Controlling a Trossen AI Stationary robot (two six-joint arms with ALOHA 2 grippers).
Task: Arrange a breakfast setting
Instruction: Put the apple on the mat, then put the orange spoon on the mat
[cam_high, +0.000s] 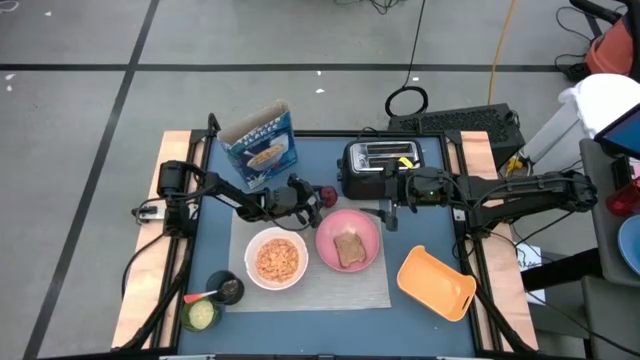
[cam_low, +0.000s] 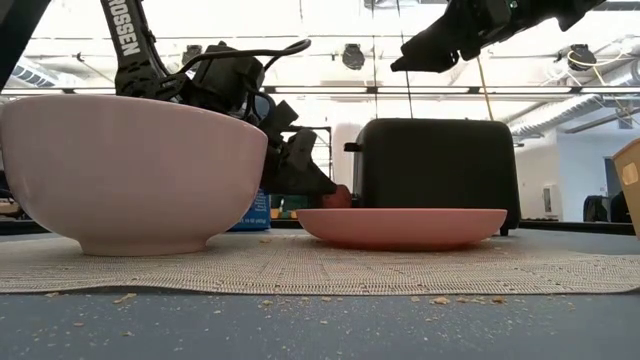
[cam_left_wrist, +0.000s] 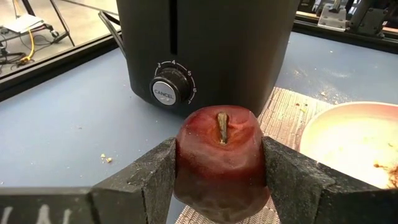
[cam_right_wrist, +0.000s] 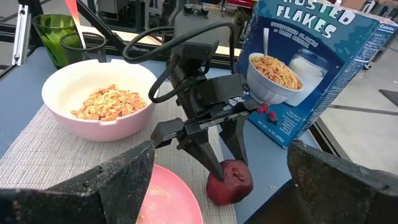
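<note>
A blue-topped table (cam_high: 215, 260) is standing on grey floor, a grey mat (cam_high: 330, 285) lying at frame centre. On the mat are sitting a white bowl (cam_high: 276, 258) of cereal and a pink plate (cam_high: 347, 240) bearing toast (cam_high: 350, 250). Just above the plate, the left gripper (cam_left_wrist: 219, 177) is clamping a dark red apple (cam_left_wrist: 221, 155), stem facing the left wrist camera. The right gripper (cam_right_wrist: 217, 180) is hovering, fingers spread.
</note>
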